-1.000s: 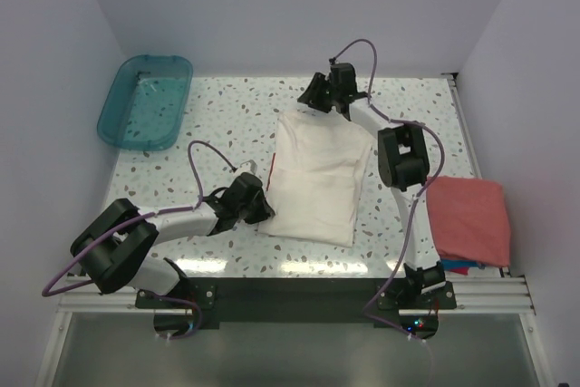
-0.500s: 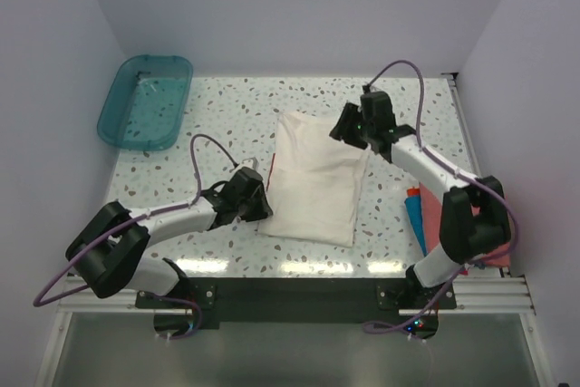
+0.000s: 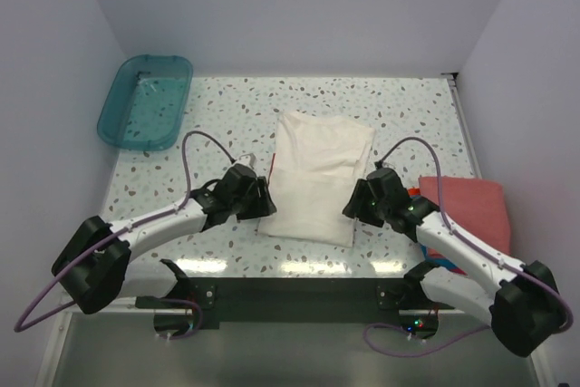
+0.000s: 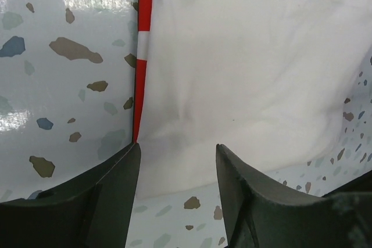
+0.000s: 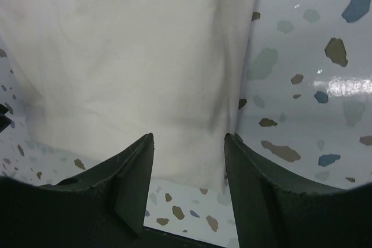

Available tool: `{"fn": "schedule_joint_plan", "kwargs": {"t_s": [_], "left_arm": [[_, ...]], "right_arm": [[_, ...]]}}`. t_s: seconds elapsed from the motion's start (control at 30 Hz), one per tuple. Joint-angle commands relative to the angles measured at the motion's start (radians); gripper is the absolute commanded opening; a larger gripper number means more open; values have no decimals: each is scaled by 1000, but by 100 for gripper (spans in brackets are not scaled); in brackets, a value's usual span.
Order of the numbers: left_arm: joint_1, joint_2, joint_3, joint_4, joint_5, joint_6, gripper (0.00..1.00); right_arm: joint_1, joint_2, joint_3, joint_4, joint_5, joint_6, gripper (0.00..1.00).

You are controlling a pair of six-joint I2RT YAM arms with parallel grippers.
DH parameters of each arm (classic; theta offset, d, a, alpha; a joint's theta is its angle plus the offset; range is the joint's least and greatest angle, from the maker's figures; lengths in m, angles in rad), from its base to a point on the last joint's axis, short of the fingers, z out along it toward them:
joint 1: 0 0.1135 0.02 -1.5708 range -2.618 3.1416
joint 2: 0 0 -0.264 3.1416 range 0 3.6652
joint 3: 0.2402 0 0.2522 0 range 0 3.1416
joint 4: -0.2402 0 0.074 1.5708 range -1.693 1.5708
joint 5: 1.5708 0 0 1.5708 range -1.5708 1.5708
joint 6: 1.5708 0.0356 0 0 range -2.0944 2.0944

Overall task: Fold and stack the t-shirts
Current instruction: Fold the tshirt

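The right arm has swung from the far end of the cream-white t-shirt (image 3: 319,165) round to its near end. A second ago its claw was over the far edge; half a second ago it was at the far right side. Now the right claw (image 3: 353,206) sits at the near right corner. The left claw (image 3: 264,202) has barely shifted and stays at the near left corner, so the two now flank the near hem.

The shirt lies in the middle of the speckled surface (image 3: 217,115) as a long, narrow panel running near to far, its sides already turned in. It looks much as it did a second ago. A red-and-white printed stripe (image 4: 142,56) runs along its left edge.

In the left wrist view, the claw's two fingers stand well apart over the near left corner with nothing between them. The right wrist view shows the same at the other corner: fingers spread, cloth below, no grip taken.

With both claws at matching corners, the next step looks like a pinch on each, then carrying the near end toward the far end to halve the panel. The salmon-red t-shirt (image 3: 471,210) waits at the right edge, well apart. The teal tub (image 3: 113,120) sits at the far left.
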Motion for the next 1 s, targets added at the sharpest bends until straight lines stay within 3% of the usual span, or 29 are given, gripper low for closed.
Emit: {"fn": "schedule_joint_plan", "kwargs": {"t_s": [0.0,0.3,0.6,0.83,0.93,0.97], "left_arm": [[6,-33,-40,-10,32,18,60],[6,-74,-103,-24,67,-7,61],[6,-64,-150,-24,95,-27,59],[6,1,-155,33,110,-32,49],[6,5,-156,44,112,-28,40],[6,7,-155,48,117,-28,31]], "right_arm": [[4,-89,-66,-76,11,83,56],[12,-223,-175,-162,-60,167,56],[28,-151,-233,-49,-144,229,55],[47,-76,-258,49,-156,258,50],[47,-56,-260,69,-164,258,32],[47,-53,-255,71,-164,255,18]]}}
